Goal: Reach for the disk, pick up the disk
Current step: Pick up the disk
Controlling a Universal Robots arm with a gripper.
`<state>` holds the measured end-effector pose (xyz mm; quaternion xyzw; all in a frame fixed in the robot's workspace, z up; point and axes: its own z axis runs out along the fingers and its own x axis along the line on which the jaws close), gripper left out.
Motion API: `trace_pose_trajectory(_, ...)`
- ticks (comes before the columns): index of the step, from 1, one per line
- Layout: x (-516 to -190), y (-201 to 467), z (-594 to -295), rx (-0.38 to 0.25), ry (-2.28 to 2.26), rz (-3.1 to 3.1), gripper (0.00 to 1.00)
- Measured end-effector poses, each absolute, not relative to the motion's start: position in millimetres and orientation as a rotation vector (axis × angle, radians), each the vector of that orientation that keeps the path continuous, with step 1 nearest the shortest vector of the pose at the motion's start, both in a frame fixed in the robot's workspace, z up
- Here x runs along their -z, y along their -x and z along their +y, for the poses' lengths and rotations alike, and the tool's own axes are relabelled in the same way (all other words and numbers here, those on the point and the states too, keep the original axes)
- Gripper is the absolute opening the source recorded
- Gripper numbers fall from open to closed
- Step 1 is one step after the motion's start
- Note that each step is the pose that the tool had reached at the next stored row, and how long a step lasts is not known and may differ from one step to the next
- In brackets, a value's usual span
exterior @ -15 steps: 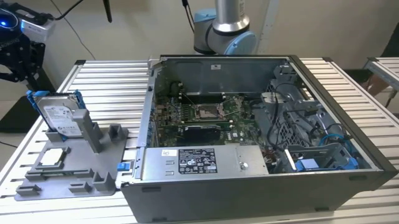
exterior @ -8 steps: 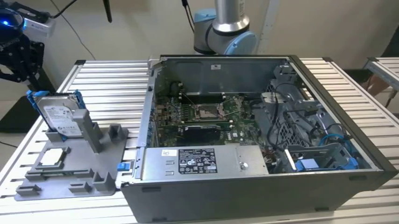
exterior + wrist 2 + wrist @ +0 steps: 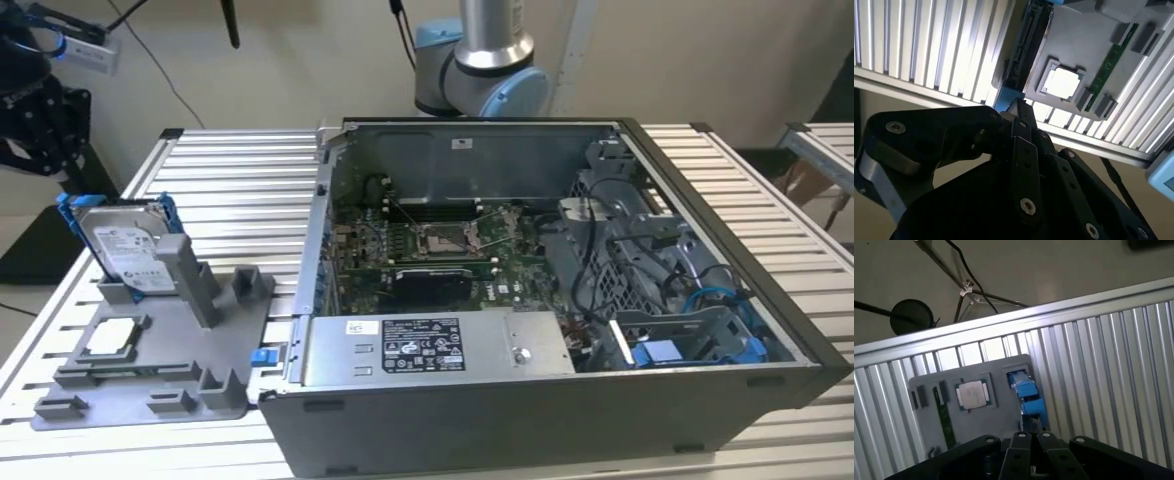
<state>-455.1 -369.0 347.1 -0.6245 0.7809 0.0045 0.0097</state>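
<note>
The disk [image 3: 124, 243], a silver-grey drive with a white label in a blue bracket, stands upright in a slot at the back of the grey fixture [image 3: 160, 365], at the exterior view's left. My black gripper [image 3: 34, 130] hangs above and to the left of it, close to it. In the first wrist view the disk [image 3: 1025, 392] appears edge-on just beyond my gripper [image 3: 1032, 436], whose fingers lie together with nothing between them. The second wrist view has the disk's dark edge [image 3: 1026, 47] ahead of the gripper [image 3: 1017, 107].
A small square chip [image 3: 972, 394] and a green memory stick [image 3: 943, 421] lie in the fixture beside the disk. A large open computer case [image 3: 534, 300] stands to the right on the slatted metal table [image 3: 234, 170]. A tripod [image 3: 966, 290] stands on the floor past the table edge.
</note>
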Motion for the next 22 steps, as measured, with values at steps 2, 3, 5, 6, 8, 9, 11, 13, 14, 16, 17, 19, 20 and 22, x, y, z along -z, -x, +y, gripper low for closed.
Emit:
trace_pose_trajectory(2, -346.9, 455.1, -367.1, -0.014, 1.969, 2.423, 0.0)
trace_pose_trajectory(3, -346.8, 455.1, -366.0, -0.015, 1.98, 2.414, 0.0)
trace_pose_trajectory(5, -346.5, 455.1, -364.5, -0.015, 1.996, 2.401, 0.0)
trace_pose_trajectory(6, -346.3, 455.1, -364.5, -0.015, 2.002, 2.396, 0.0)
trace_pose_trajectory(8, -346.2, 455.0, -364.4, -0.015, 2.012, 2.388, 0.0)
trace_pose_trajectory(9, -346.2, 454.9, -364.4, -0.015, 2.017, 2.384, 0.0)
trace_pose_trajectory(11, -346.2, 454.6, -364.3, -0.015, 2.032, 2.371, 0.0)
trace_pose_trajectory(13, -346.2, 454.2, -364.4, -0.015, 2.045, 2.359, 0.0)
trace_pose_trajectory(14, -346.1, 454.0, -364.4, -0.015, 2.052, 2.354, 0.0)
trace_pose_trajectory(16, -346.1, 453.9, -364.4, -0.016, 2.077, 2.332, 0.0)
trace_pose_trajectory(17, -346.0, 453.8, -364.4, -0.016, 2.093, 2.317, 0.0)
trace_pose_trajectory(19, -346.0, 453.8, -364.4, -0.016, 2.132, 2.282, 0.0)
trace_pose_trajectory(20, -346.0, 453.8, -364.4, -0.017, 2.143, 2.271, 0.0)
trace_pose_trajectory(22, -346.0, 453.8, -364.4, -0.017, 2.144, 2.27, 0.0)
